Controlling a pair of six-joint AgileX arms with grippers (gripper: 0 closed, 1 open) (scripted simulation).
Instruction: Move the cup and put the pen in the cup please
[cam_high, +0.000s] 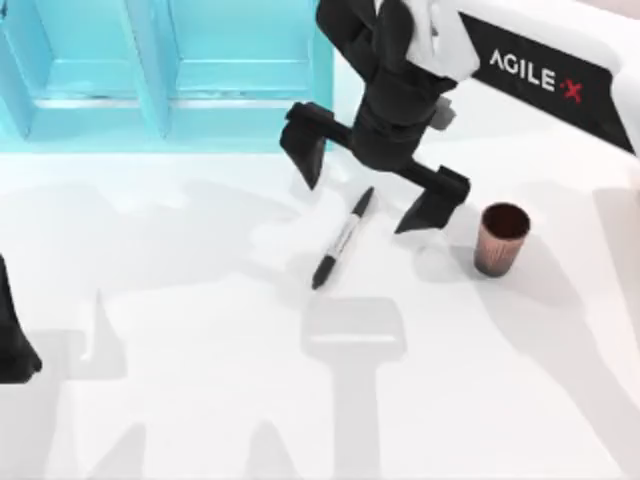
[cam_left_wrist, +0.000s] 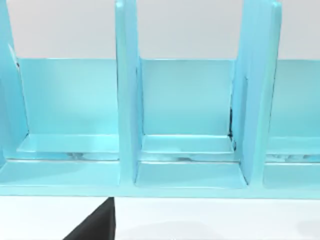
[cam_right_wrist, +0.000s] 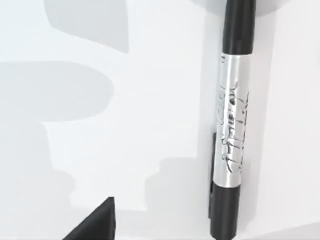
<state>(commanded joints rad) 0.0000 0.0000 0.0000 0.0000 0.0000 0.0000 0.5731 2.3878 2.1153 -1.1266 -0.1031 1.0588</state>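
Nearest the lower edge of the top view the white tabletop (cam_high: 200, 420) carries only shadows, and at the lower left edge sits the dark bulk of the left arm, parked — its pincer's opening I cannot tell from what is visible.

Moving up to the middle of the frame, the pen (cam_high: 343, 238) lies flat on the tabletop, slanted, one end toward the lower left and the other toward the upper right. The right wrist view looks straight down on the pen (cam_right_wrist: 231, 135), with its silvery labelled barrel between black ends, untouched. To its right, at mid-right of the top view, the cup (cam_high: 499, 240) stands upright with its mouth open, near the pen but apart from it. Whether the cup already stands where it should is hard to judge from this.

Just above both, the right pincer (cam_high: 372, 180) hovers with its fingers spread wide — one tip to the upper left of the pen's far end, the other between pen and cup — gripping nothing.

Farthest back, in the upper left, is the light-blue rack (cam_high: 160, 80), seen close in the left wrist view.

By my reading the pen step has barely begun: grasping, lifting, carrying and dropping the pen into the cup all remain.
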